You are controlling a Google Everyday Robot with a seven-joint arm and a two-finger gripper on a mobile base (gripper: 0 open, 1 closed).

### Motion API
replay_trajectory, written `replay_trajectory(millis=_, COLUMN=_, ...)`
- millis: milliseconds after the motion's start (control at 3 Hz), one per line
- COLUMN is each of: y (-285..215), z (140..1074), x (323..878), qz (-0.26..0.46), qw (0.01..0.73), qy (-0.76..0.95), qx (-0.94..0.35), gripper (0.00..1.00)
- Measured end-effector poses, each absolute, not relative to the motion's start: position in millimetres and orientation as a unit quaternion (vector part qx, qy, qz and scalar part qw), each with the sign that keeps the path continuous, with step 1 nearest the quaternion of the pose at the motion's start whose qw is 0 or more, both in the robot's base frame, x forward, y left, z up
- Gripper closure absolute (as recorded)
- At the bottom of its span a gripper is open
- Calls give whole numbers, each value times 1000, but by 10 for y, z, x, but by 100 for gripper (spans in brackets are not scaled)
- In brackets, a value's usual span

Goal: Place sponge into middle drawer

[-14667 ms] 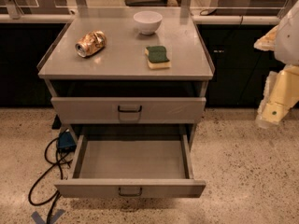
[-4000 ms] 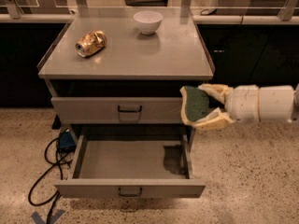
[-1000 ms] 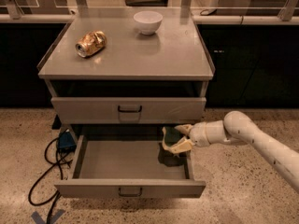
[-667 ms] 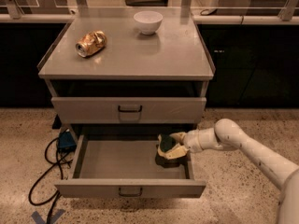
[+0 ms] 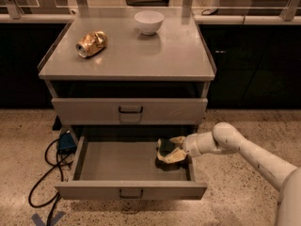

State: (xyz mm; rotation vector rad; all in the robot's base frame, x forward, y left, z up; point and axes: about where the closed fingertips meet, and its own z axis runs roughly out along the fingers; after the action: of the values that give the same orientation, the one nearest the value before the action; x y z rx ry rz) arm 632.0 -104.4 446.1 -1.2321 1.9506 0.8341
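Observation:
The middle drawer (image 5: 122,161) stands pulled open below the shut grey drawer. My gripper (image 5: 169,150) reaches in from the right, low inside the drawer's right rear part. It is shut on the sponge (image 5: 165,146), whose dark green face shows between the cream fingers. The sponge sits just above or on the drawer floor; I cannot tell if it touches.
A crushed gold can (image 5: 91,43) and a white bowl (image 5: 149,21) stand on the cabinet top (image 5: 141,55). The upper drawer (image 5: 130,110) is shut. Black cables and a blue box (image 5: 66,141) lie on the floor to the left.
My gripper has carried the sponge down from beside the upper drawer into the open middle drawer, moving left and lower over the last second.

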Motion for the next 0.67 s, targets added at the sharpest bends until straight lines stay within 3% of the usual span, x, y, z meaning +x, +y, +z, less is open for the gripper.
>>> replay_trajectory(millis=667, y=-945, z=4237, x=6302, qz=295, qw=316, qy=771, qx=-468, gripper=100)
